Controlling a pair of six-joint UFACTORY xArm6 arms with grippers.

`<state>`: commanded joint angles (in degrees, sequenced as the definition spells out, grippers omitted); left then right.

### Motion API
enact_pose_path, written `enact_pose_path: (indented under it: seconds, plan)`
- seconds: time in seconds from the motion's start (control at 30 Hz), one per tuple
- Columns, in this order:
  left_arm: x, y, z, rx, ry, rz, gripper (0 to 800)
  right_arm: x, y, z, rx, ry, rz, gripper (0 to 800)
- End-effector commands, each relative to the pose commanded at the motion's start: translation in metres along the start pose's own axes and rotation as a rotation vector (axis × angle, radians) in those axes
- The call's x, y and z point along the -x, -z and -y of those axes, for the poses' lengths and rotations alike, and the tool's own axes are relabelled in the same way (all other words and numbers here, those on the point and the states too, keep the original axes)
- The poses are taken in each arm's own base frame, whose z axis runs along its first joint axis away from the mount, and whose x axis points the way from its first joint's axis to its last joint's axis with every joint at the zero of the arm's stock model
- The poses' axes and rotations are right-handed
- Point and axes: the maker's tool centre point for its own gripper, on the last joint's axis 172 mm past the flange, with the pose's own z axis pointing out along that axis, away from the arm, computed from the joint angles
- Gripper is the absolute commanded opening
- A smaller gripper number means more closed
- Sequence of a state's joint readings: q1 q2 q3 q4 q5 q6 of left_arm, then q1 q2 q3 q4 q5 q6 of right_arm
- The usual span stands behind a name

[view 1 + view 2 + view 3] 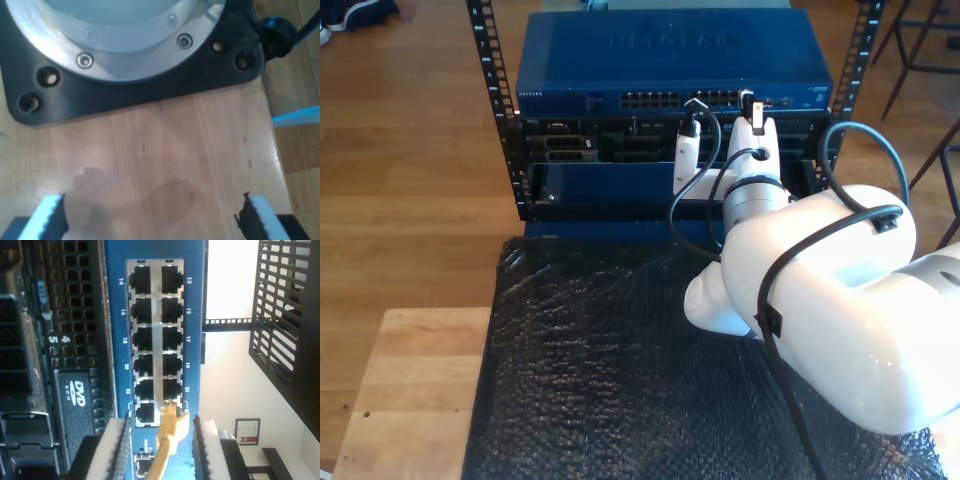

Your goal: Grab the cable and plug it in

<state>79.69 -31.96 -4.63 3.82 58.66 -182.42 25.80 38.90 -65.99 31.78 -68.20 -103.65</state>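
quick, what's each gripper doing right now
My first gripper: open, nothing between the pads, above bare wood.
My second gripper: pads astride the yellow cable at the switch; grip cannot be told.

We read white port numbers on the blue switch (115, 340) in the second wrist view: 14, 16, 18, 20, 22 down one side of the port block, 13, 15, 17, 19, 21 down the other. The black drive panel (75, 395) beside it carries a "DVD ROM" logo. Other lettering is too blurred to read.
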Motion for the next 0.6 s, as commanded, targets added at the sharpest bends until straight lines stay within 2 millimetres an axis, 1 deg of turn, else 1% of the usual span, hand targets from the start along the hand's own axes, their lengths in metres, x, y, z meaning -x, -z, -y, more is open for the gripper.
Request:
enact_pose_path:
  seconds: [0.1, 0.33, 0.53, 0.6]
  plan:
    - [0.0, 0.0, 0.0, 0.0, 0.0, 0.0, 800, -0.0008, -0.0015, -0.0045, 0.01, -0.003, 0.0, 263]
    - [0.0003, 0.0003, 0.0, 0.0, 0.0, 0.002, 800, -0.0008, -0.0011, -0.0032, 0.013, 0.001, 0.001, 219]
    - [0.0, 0.0, 0.0, 0.0, 0.0, 0.0, 800, -0.0005, -0.0026, -0.0014, 0.013, 0.0, 0.002, 136]
    - [0.0003, 0.0003, 0.0, 0.0, 0.0, 0.002, 800, -0.0008, -0.0032, 0.0002, 0.015, 0.001, 0.003, 91]
